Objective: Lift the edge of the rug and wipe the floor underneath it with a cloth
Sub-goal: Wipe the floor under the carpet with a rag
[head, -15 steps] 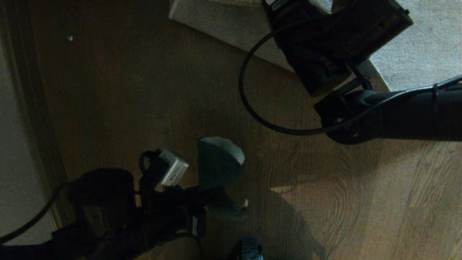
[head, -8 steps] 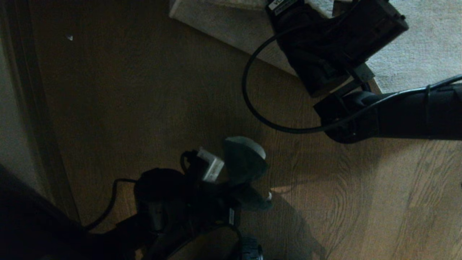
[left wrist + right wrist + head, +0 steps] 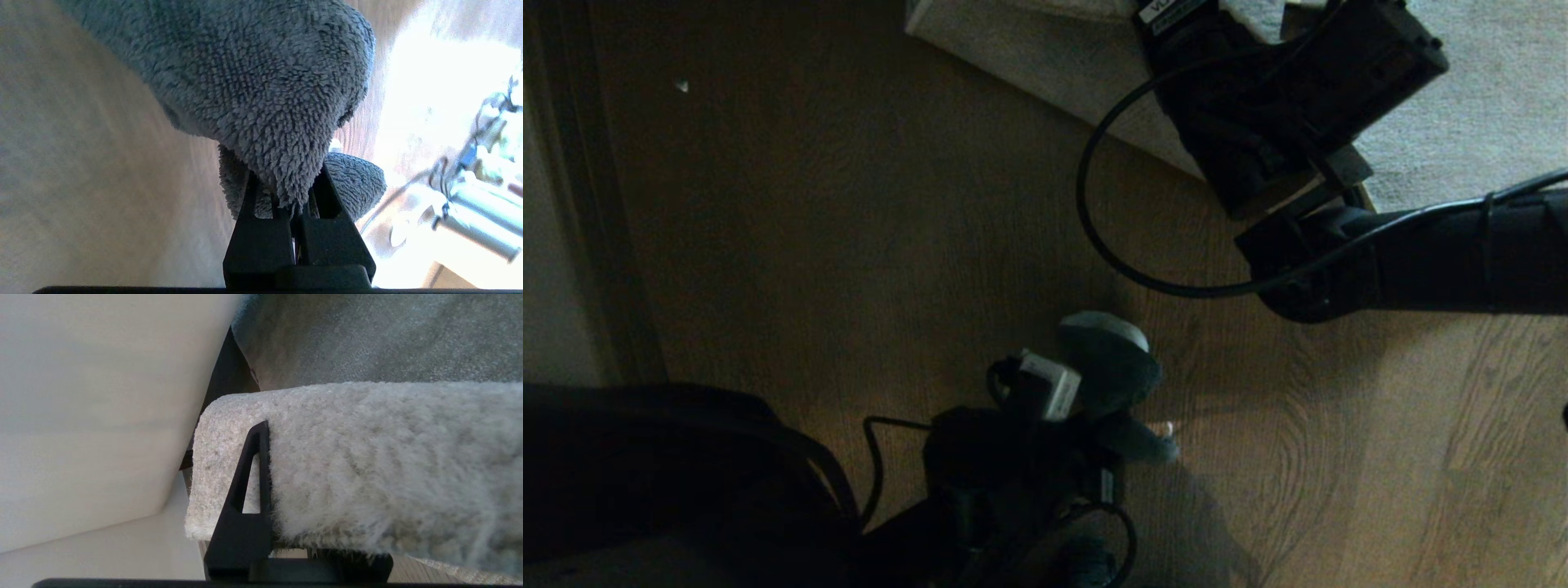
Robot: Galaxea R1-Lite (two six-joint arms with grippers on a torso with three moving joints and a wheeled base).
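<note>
My left gripper (image 3: 1115, 412) is low in the head view, shut on the cloth (image 3: 1107, 359), a plush grey piece that bulges over its fingers just above the floor (image 3: 849, 245). Up close, the cloth (image 3: 261, 94) is pinched between the two black fingers of the left gripper (image 3: 292, 183). My right gripper (image 3: 1233, 16) is at the top, shut on the rug edge (image 3: 359, 457) and holding it up off the boards. One black finger (image 3: 253, 477) lies against the pale pile; the other is hidden behind it. The rug (image 3: 1045, 57) reaches down to bare brown boards.
A pale wall (image 3: 556, 286) with a dark strip runs along the left. A black cable (image 3: 1094, 245) loops from the right arm over the floor. My left arm's dark bulk (image 3: 645, 474) fills the lower left. A small white speck (image 3: 681, 85) lies on the boards.
My left gripper has carried the cloth to the right across the floor, nearer the lifted rug, and more of the left arm has come into view. The right gripper has kept still.
</note>
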